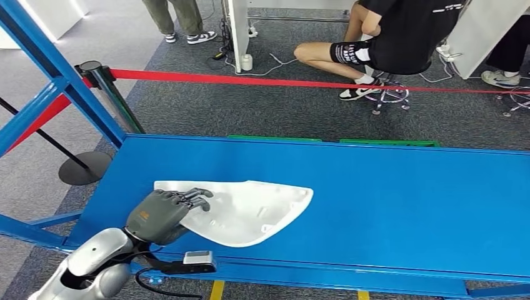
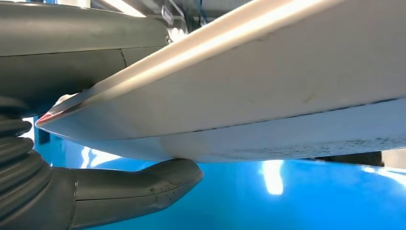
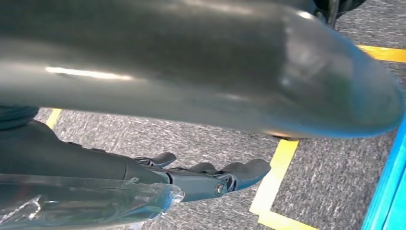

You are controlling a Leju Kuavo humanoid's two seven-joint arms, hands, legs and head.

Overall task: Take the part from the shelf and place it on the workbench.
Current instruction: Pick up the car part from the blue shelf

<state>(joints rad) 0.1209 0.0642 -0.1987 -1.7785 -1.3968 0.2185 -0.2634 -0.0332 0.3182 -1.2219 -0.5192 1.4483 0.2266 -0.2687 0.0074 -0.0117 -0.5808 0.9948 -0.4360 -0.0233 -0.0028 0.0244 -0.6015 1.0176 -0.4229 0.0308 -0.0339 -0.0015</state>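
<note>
Head view: the white part [image 1: 244, 209] is being gripped at its near-left end by the left hand [image 1: 164, 214], over the blue shelf [image 1: 387, 206].
Left wrist view: the part's edge is being pinched between thumb [image 2: 143, 189] and fingers.
Right wrist view: the right hand [image 3: 201, 179] is being held empty, fingers extended, over grey carpet [image 3: 330, 191].

White moulded part [image 1: 250, 211]: thin, curved shell, tapering to a rounded tip. It lies on the blue surface [image 1: 387, 206] near my front-left corner, one end pinched in my fingers [image 1: 190, 199], thumb underneath.
</note>
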